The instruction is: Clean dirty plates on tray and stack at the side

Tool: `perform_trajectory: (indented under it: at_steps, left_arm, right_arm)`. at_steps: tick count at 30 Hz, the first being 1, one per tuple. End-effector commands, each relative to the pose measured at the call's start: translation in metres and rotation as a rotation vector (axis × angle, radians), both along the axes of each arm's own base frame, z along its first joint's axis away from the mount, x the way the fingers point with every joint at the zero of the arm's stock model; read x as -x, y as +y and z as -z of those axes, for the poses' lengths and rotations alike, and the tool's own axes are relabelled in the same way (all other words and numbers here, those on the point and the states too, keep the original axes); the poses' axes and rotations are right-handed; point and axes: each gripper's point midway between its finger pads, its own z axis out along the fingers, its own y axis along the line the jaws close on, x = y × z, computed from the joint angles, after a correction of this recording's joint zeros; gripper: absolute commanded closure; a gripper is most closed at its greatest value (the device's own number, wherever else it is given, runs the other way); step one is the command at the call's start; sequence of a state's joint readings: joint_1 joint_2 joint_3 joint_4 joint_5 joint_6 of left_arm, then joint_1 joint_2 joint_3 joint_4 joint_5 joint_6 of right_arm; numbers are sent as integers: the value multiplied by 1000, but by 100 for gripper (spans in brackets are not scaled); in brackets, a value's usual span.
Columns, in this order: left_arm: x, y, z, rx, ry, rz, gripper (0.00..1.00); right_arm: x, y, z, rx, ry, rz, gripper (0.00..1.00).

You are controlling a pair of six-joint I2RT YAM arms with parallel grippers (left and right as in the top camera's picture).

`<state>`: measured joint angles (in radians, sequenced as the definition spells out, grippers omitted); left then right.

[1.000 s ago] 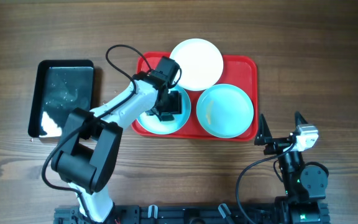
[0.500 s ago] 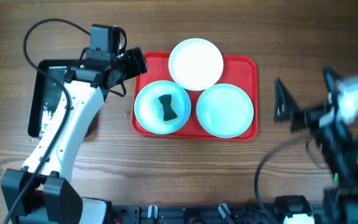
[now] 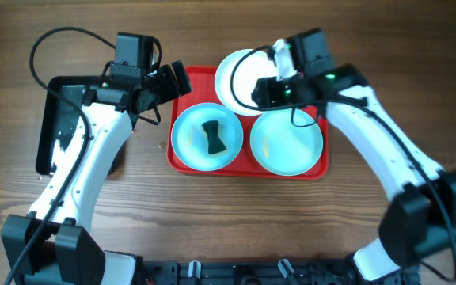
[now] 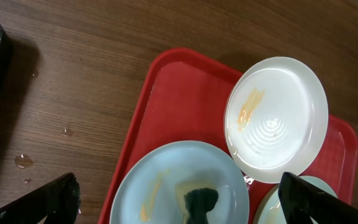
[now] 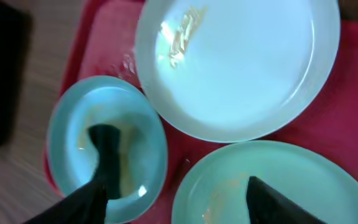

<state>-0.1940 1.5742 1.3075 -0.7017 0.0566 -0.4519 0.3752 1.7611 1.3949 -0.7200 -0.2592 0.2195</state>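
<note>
The red tray [image 3: 315, 87] holds three plates. The white plate [image 3: 240, 67] at the back has an orange smear. The left blue plate [image 3: 188, 138] carries a dark sponge [image 3: 210, 136]. The right blue plate [image 3: 286, 142] is smeared. My left gripper [image 3: 174, 81] is open and empty above the tray's back left corner. My right gripper [image 3: 261, 89] is open and empty above the white plate's front edge. The left wrist view shows the white plate [image 4: 278, 118], the blue plate [image 4: 166, 180] and the sponge [image 4: 201, 202] between open fingers [image 4: 179, 183]. The right wrist view shows open fingers [image 5: 179, 186] too.
A glossy black tray [image 3: 77, 119] lies left of the red tray, under my left arm. Water drops [image 4: 23, 160] dot the wood beside the red tray. Bare wooden table lies right of the red tray [image 3: 402, 95].
My left gripper lifted off the left blue plate, leaving the sponge there, and moved up-left. My right arm swung from the table's right side to above the white plate.
</note>
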Motion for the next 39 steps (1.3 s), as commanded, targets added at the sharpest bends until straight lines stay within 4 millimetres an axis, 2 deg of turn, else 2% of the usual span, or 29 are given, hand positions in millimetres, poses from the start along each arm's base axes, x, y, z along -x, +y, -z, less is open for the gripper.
perform_trajectory:
  at_steps: [1, 2, 3, 4, 5, 6, 9, 11, 14, 17, 19, 22, 23, 27, 28, 29, 31, 33, 37, 38, 39]
  left_arm:
    - [-1, 2, -1, -1, -3, -7, 0]
    - [0, 2, -1, -2, 2, -6, 0]
    - [1, 2, 0, -3, 5, -6, 1]
    - [1, 3, 0, -4, 8, -6, 2]
    - [2, 3, 1, -5, 13, -6, 3]
    - [3, 3, 2, -6, 19, -6, 4]
    - [4, 3, 9, -9, 40, -6, 6]
    - [7, 4, 15, -14, 68, -6, 6]
    - [10, 4, 19, -18, 85, -6, 6]
    - [13, 1, 28, -18, 115, 4, 7]
    - [21, -9, 46, 2, 168, 34, 8]
    - [23, -15, 67, -6, 227, 53, 9]
    - [24, -15, 73, -9, 242, 53, 11]
    - [36, -23, 87, 24, 320, 78, 50]
    - [41, -25, 92, 20, 349, 84, 58]
    - [45, -28, 99, 14, 376, 94, 58]
    - [55, -35, 110, 7, 431, 116, 46]
    - [71, -46, 123, 18, 513, 148, 42]
    - [73, -65, 132, 21, 513, 196, 42]
    - [71, -71, 136, 20, 505, 210, 44]
    - [70, -75, 140, 19, 503, 219, 50]
  right_arm:
    - [-4, 17, 27, 86, 0, -50, 11]
    - [-5, 29, 29, 81, -27, -85, 7]
    - [-7, 38, 30, 69, -45, -93, 8]
    - [-8, 48, 31, 57, -61, -102, 51]
    - [-7, 53, 36, 43, -50, -76, 68]
    - [-6, 56, 42, 46, -37, -77, 74]
    - [2, 58, 77, 85, 38, -93, 70]
    - [17, 58, 100, 107, 121, -113, 66]
    - [26, 55, 110, 121, 171, -112, 65]
    - [27, 55, 111, 124, 176, -112, 66]
    - [27, 55, 113, 126, 176, -117, 66]
    - [29, 53, 130, 143, 207, -119, 67]
    - [31, 52, 136, 151, 218, -122, 71]
    - [25, 56, 134, 126, 215, -72, 95]
    - [25, 56, 134, 125, 214, -72, 96]
    - [26, 57, 134, 119, 217, -75, 96]
    - [29, 61, 133, 93, 229, -91, 96]
    - [28, 62, 132, 91, 227, -93, 96]
    - [25, 64, 131, 84, 214, -92, 95]
    - [25, 64, 131, 83, 213, -93, 95]
    - [25, 64, 131, 84, 213, -93, 95]
